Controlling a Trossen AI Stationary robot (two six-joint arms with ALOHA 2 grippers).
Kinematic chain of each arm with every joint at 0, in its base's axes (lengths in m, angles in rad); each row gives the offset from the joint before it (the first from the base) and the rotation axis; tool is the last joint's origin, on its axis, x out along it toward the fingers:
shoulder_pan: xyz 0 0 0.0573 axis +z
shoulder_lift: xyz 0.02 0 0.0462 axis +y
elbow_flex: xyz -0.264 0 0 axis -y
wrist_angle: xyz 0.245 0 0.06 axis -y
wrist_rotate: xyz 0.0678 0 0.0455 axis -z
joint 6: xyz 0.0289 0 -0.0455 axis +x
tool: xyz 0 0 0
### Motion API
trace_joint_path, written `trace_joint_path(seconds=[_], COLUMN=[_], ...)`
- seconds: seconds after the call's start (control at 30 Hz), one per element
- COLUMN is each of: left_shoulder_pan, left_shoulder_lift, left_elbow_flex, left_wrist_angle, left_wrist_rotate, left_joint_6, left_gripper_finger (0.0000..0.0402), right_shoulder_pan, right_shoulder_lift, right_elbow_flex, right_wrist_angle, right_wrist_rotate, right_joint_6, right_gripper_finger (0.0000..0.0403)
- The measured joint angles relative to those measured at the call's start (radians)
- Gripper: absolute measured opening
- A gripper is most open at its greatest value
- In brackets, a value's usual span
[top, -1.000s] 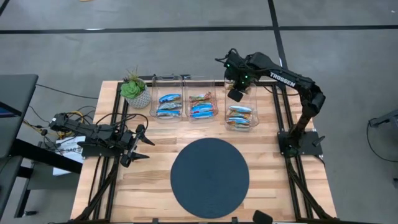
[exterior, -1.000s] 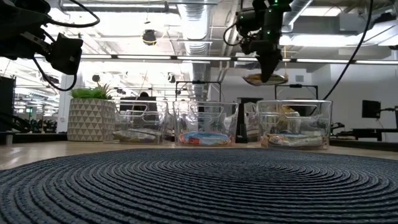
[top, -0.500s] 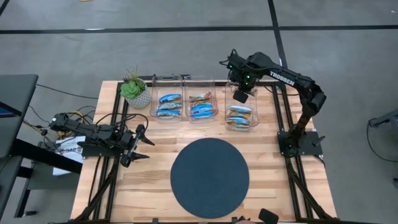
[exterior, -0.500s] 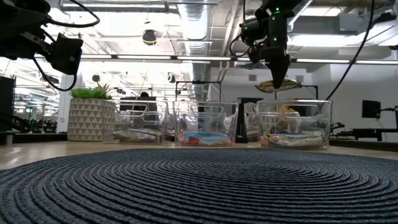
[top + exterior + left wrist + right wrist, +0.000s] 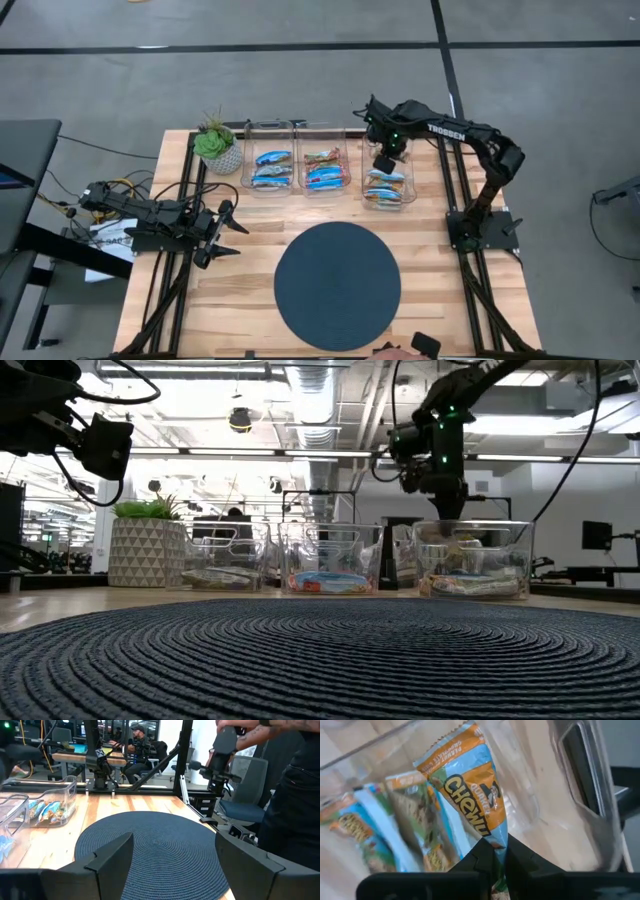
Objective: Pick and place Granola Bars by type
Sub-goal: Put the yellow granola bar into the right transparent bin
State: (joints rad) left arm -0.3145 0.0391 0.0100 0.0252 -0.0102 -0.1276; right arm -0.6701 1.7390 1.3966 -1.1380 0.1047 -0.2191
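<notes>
My right gripper (image 5: pixel 383 163) reaches down into the far end of the right clear bin (image 5: pixel 388 200) and is shut on an orange-and-blue granola bar (image 5: pixel 470 785). In the low view this gripper (image 5: pixel 441 512) dips behind the bin's rim (image 5: pixel 474 525). Several more bars (image 5: pixel 370 830) lie on that bin's floor. The middle bin (image 5: pixel 322 170) and the left bin (image 5: pixel 270 170) hold blue and orange bars. My left gripper (image 5: pixel 225 232) waits open above the table's left side, touching nothing; its wrist view looks over the mat with the gripper (image 5: pixel 172 865) open. My right gripper pinches the orange-and-blue bar by one end of its wrapper (image 5: pixel 492 842) between the two fingers (image 5: pixel 517 857), coming from above and pointing down. The bar runs on from the fingertips into the bin, above the bars lying there; whether its free end (image 5: pixel 450 750) touches anything I cannot tell.
A dark round woven mat (image 5: pixel 337 285) covers the table's near middle. A potted plant (image 5: pixel 218 145) stands left of the bins. A person's hand with a dark device (image 5: pixel 420 346) shows at the near edge, seen also as a hand (image 5: pixel 235 735) in the left wrist view.
My right gripper has come down and toward the near edge, from above the right bin's far side into the bin's top. It stays shut on the bar, which has dropped from well above the rim to rim height. The left arm has kept still.
</notes>
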Motion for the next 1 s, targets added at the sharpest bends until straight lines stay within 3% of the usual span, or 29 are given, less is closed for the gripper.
trace_joint_path(seconds=[0.57, 1.0], left_shoulder_pan=[0.0, 0.0], left_shoulder_lift=[0.0, 0.0], left_elbow_flex=[0.0, 0.0], left_wrist_angle=[0.0, 0.0], left_wrist_rotate=[0.0, 0.0], left_joint_6=[0.0, 0.0], left_gripper_finger=[0.0274, 0.0274], right_shoulder_pan=[-0.029, -0.046], right_shoulder_lift=[0.0, 0.0], right_elbow_flex=[-0.244, -0.33], right_wrist_angle=[0.303, 0.386], right_wrist_rotate=[-0.023, -0.037], right_joint_6=[-0.044, -0.046], right_gripper_finger=[0.0016, 0.0018])
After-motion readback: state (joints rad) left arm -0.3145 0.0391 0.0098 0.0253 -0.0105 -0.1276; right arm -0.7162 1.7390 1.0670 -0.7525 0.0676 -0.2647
